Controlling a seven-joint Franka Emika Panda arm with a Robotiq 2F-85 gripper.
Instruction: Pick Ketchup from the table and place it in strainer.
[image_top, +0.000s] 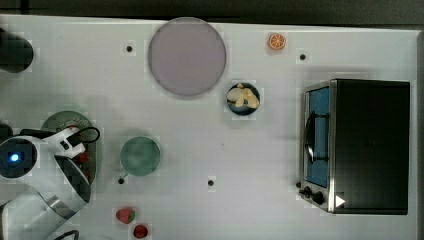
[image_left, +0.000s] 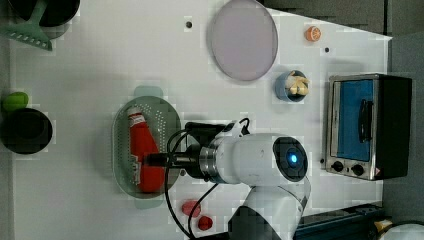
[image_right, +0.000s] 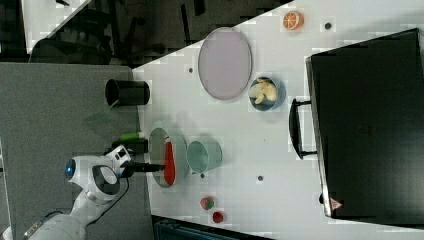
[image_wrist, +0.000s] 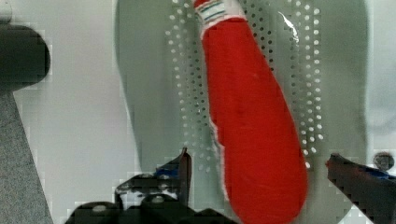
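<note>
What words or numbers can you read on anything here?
None can be read.
ketchup bottle: no readable label; coloured stripes near its cap, too blurred.
toaster oven: a small white triangle mark at one corner, no letters legible.
strainer, plate: plain, no writing.

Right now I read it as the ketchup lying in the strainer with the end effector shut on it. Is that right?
Not quite. The ketchup does lie in the strainer, but the end effector is open: the wrist view shows its fingers spread wide on either side of the bottle's fat end, clear of it. The left view also shows the bottle lying flat in the strainer.
</note>
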